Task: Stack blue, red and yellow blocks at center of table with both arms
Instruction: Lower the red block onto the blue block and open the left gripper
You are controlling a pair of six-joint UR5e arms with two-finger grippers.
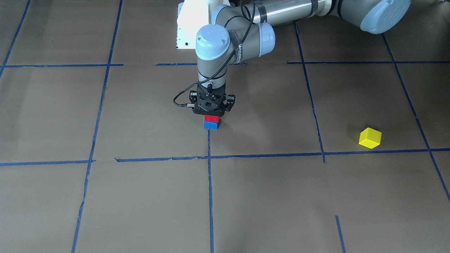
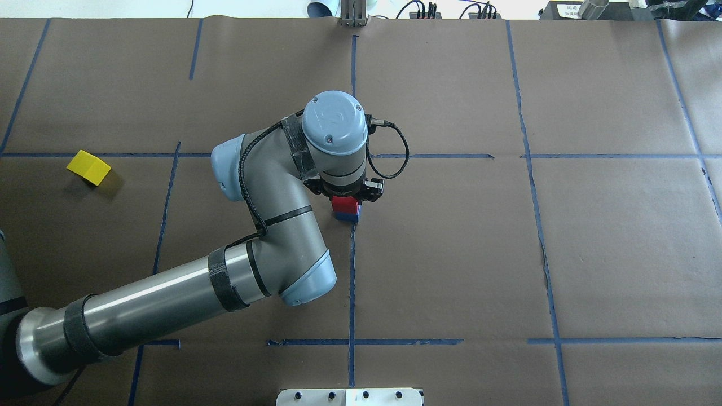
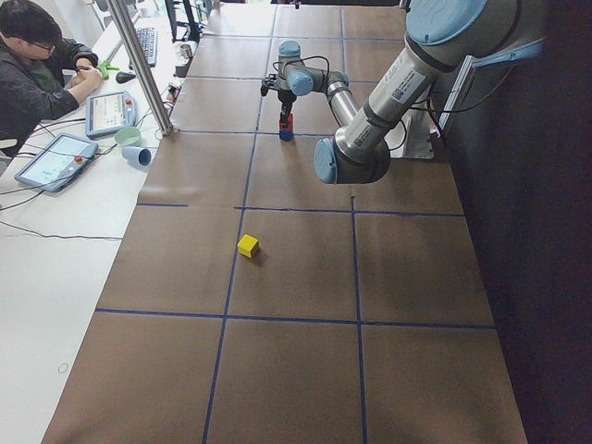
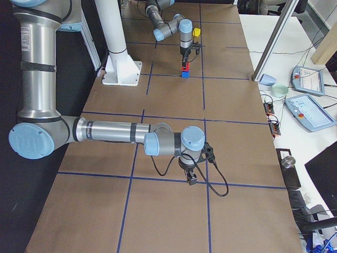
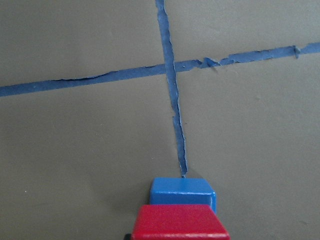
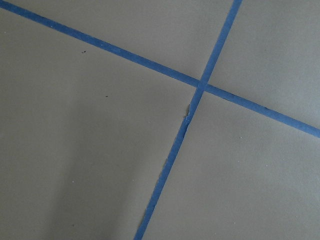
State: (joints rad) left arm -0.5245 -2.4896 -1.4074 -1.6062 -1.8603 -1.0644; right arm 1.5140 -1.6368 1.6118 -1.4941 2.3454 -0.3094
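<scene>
The red block [image 1: 211,118] sits on the blue block [image 1: 210,125] at the table's centre, on a blue tape line. My left gripper [image 1: 212,114] stands straight down over the stack, shut on the red block [image 2: 345,201]. The left wrist view shows the red block [image 5: 177,222] above the blue block [image 5: 182,192], with a dark fingertip at its left edge. The yellow block [image 1: 370,137] lies alone on the robot's left side, also in the overhead view [image 2: 88,167]. My right gripper [image 4: 190,180] hangs low over the table far from the stack; I cannot tell if it is open or shut.
Brown paper with a blue tape grid [image 2: 352,282] covers the table. A white mounting plate [image 1: 190,24] stands at the robot's base. An operator [image 3: 37,65], tablets and cups are beside the table's far edge.
</scene>
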